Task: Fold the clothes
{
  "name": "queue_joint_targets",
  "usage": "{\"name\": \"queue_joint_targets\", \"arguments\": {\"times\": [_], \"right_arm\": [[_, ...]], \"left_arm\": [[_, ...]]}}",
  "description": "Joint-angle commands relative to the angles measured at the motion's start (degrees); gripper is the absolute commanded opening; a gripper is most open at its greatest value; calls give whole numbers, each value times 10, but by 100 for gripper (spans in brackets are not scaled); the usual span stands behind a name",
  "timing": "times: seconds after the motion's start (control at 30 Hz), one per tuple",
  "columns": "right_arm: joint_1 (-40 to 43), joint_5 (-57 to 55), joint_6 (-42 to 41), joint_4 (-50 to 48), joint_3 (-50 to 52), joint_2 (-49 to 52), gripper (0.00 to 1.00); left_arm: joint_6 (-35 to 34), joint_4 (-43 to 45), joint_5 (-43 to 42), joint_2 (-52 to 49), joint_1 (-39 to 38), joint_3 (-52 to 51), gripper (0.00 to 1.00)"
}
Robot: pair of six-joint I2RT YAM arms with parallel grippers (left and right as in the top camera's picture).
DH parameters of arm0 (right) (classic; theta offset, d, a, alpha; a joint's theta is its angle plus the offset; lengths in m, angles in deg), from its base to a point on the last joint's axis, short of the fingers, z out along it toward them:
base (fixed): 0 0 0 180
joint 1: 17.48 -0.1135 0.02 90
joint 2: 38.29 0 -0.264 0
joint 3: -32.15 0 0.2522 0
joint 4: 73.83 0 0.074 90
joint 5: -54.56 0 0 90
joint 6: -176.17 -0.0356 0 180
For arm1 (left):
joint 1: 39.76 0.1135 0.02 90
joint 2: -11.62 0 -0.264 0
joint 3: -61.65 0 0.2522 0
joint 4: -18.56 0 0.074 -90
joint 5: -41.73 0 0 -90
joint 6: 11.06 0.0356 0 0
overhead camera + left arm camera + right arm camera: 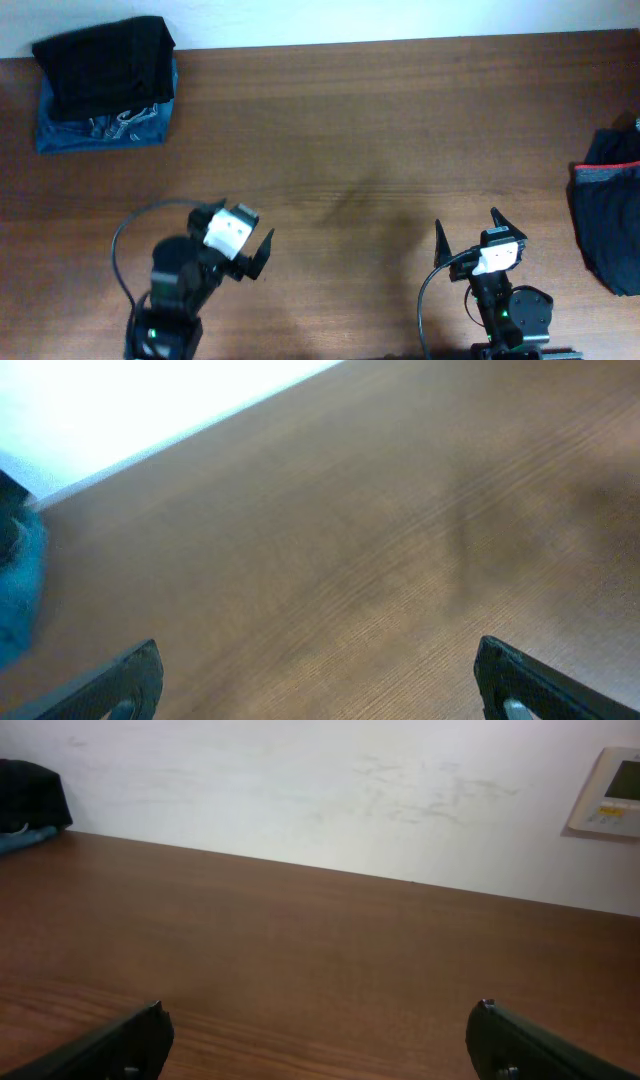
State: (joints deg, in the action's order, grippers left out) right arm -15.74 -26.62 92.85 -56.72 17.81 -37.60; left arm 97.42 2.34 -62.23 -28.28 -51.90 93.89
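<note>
"Where are the clothes?"

"Only the overhead view shows them all. The black trousers lie folded on the blue jeans, far ahead and left of the left gripper, long side running left to right. A dark garment lies well to the right of the right gripper, long axis near to far, its reddish band at the far end."

"And the wrist views?"

"The left one catches a blue sliver. The right one shows a black corner and a wall panel. Both grippers gape wide, holding nothing."

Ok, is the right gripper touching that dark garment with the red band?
Apart. The overhead view shows a strip of bare table between the right gripper and the dark garment at the table's right edge.
</note>
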Motion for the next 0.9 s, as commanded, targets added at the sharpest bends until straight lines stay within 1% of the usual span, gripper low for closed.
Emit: {"name": "queue_joint_targets", "arguments": {"times": [0.0,0.07,0.13,0.4,0.7,0.77,0.87], "right_arm": [[3,-5,4,3,3,-5,99],[3,-5,4,3,3,-5,99],[3,-5,4,3,3,-5,99],[3,-5,4,3,3,-5,99],[3,-5,4,3,3,-5,99],[3,-5,4,3,3,-5,99],[3,-5,4,3,3,-5,99]], "left_arm": [[3,87,-14,66,20,-83,99],[3,152,-13,100,32,-128,99],[3,193,-14,130,49,-158,99],[3,190,-31,204,112,-176,99],[3,14,-30,344,144,-177,99],[3,-14,-28,361,147,-177,99],[5,-13,-26,371,147,-177,99]]}}
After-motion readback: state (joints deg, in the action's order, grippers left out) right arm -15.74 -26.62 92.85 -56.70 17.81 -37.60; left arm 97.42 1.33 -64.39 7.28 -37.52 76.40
